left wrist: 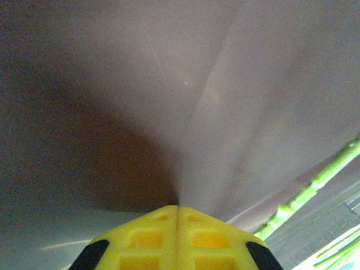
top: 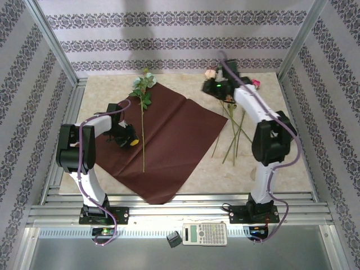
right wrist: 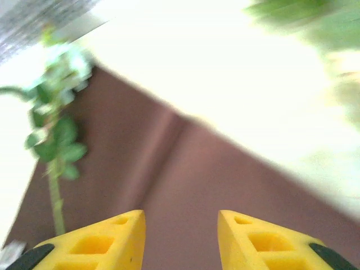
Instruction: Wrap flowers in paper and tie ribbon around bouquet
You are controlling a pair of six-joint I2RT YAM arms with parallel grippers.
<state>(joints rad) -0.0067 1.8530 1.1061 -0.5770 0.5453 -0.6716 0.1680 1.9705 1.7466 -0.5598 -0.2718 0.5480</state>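
Note:
The dark brown paper [top: 169, 140] lies flat as a diamond in the middle of the table. One flower [top: 143, 121] lies along it, its pale bloom and leaves past the far corner. My left gripper [top: 133, 142] is shut, its tips [left wrist: 178, 209] down against the paper [left wrist: 169, 84], just left of that green stem [left wrist: 315, 183]. The other flowers [top: 232, 132] lie on the bare table to the right of the paper. My right gripper [top: 211, 88] hovers over their blooms; it [right wrist: 180, 216] is open with nothing between its fingers, above the paper's far right edge [right wrist: 185, 169].
The marble-patterned tabletop [top: 264, 163] is fenced by metal rails and patterned walls. A calculator [top: 205, 233] and a small black object [top: 173, 239] lie on the near ledge in front of the arm bases.

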